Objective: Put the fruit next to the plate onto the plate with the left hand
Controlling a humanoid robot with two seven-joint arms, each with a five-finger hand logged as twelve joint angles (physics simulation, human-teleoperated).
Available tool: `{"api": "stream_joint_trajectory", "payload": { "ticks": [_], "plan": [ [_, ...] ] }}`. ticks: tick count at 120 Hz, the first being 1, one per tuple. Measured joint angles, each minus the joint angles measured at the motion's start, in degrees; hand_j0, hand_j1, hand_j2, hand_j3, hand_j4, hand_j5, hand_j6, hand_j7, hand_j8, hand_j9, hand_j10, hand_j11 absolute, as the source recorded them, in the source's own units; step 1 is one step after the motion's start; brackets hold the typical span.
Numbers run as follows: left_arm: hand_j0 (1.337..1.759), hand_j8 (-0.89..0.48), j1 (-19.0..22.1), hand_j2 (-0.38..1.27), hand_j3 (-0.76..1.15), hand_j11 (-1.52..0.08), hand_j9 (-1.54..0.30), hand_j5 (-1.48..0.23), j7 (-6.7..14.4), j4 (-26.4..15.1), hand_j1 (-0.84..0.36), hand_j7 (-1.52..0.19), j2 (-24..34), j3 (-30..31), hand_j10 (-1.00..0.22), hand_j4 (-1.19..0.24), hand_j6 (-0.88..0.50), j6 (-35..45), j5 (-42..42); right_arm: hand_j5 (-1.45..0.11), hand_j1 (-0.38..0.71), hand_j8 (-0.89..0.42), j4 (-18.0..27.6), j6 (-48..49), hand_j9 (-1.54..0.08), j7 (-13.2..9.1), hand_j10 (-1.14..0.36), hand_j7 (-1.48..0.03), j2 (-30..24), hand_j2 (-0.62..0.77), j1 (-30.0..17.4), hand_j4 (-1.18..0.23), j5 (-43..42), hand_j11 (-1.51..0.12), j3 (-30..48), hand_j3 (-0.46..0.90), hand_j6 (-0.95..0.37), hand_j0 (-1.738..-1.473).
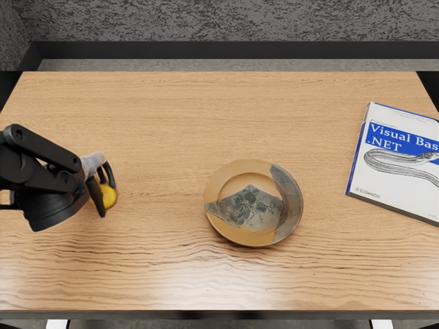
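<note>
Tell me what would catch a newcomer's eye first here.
The black left hand at the left edge of the table stands out, its fingers curled around a yellow fruit. Mid-table sits a tan plate with a grey-blue pattern, well apart from the fruit. At the right edge lies a white-and-blue book with .NET on its cover.

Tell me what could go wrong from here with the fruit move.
1. The left hand curls over most of the yellow fruit, so the grip cannot be checked; it may slip mid-carry.
2. The plate lies well to the right across the table, so a dropped fruit could roll away.
3. The plate looks shallow; release low.
</note>
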Motion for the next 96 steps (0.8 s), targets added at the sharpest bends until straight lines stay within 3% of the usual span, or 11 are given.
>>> {"api": "stream_joint_trajectory", "payload": {
  "ticks": [17, 46, 71, 74, 85, 87, 89, 96],
  "plan": [
    [1.651, -0.64, 0.01, 0.47, 0.0, -1.17, -1.17, -1.09, -0.19, -0.05, -0.1, -1.13, 0.09, -0.03, -0.85, -0.89, -0.61, -0.11, -0.38, -0.01, -0.34, -0.01, 0.0, 0.0, -0.01, 0.0, -0.01, -0.01, 0.0, 0.0, 0.0, -0.01, 0.0, -0.01, 0.0, 0.0, -0.01, -1.658],
    [1.646, -0.64, 0.17, 0.66, 0.0, -1.2, -1.2, -1.09, 0.01, 0.06, -0.18, -1.14, -0.35, 0.0, -0.84, -0.89, -0.64, -0.11, -0.02, -0.01, -0.34, -0.01, 0.0, 0.0, -0.01, 0.0, -0.01, -0.01, 0.0, 0.0, 0.0, -0.01, 0.0, -0.01, 0.0, 0.0, -0.01, -1.658],
    [1.637, -0.61, 0.26, 0.65, 0.0, -1.24, -1.24, -1.13, 0.19, 0.11, -0.2, -1.16, -0.69, -0.12, -0.82, -0.87, -0.61, -0.26, 0.22, -0.01, -0.34, -0.01, 0.0, 0.0, -0.01, 0.0, -0.01, -0.01, 0.0, 0.0, 0.0, -0.01, 0.0, -0.01, 0.0, 0.0, -0.01, -1.658],
    [1.636, -0.6, 0.32, 0.58, 0.0, -1.24, -1.24, -1.13, 0.21, 0.12, -0.19, -1.17, -1.02, -0.21, -0.82, -0.88, -0.62, -0.23, 0.26, -0.01, -0.34, -0.01, 0.0, 0.0, -0.01, 0.0, -0.01, -0.01, 0.0, 0.0, 0.0, -0.01, 0.0, -0.01, 0.0, 0.0, -0.01, -1.658],
    [1.631, -0.52, 0.34, 0.82, 0.0, -1.26, -1.26, -1.15, 0.31, 0.17, -0.32, -1.2, -1.14, -0.55, -0.81, -0.86, -0.52, -0.33, 0.45, -0.01, -0.34, -0.01, 0.0, 0.0, -0.01, 0.0, -0.01, -0.01, 0.0, 0.0, 0.0, -0.01, 0.0, -0.01, -0.01, 0.0, -0.01, -1.658],
    [1.629, -0.5, 0.34, 0.76, 0.0, -1.26, -1.26, -1.17, 0.33, 0.19, -0.31, -1.21, -1.14, -0.59, -0.81, -0.86, -0.5, -0.39, 0.53, -0.01, -0.34, -0.01, 0.0, 0.0, -0.01, 0.0, -0.01, -0.01, 0.0, 0.0, 0.0, -0.01, 0.0, -0.01, -0.01, 0.0, -0.01, -1.658],
    [1.628, -0.49, 0.34, 0.81, 0.0, -1.27, -1.27, -1.18, 0.3, 0.19, -0.32, -1.22, -1.14, -0.64, -0.82, -0.85, -0.49, -0.42, 0.52, -0.01, -0.34, -0.01, 0.0, 0.0, -0.01, 0.0, -0.01, -0.01, 0.0, 0.0, 0.0, -0.01, 0.0, -0.01, -0.01, 0.0, -0.01, -1.658],
    [1.627, -0.49, 0.35, 0.77, 0.0, -1.27, -1.27, -1.2, 0.21, 0.19, -0.29, -1.23, -1.1, -0.76, -0.79, -0.84, -0.48, -0.48, 0.47, -0.01, -0.34, -0.01, 0.0, 0.0, -0.01, 0.0, -0.01, -0.01, 0.0, 0.0, 0.0, -0.01, 0.0, -0.01, -0.01, 0.0, -0.01, -1.658]
  ]
}}
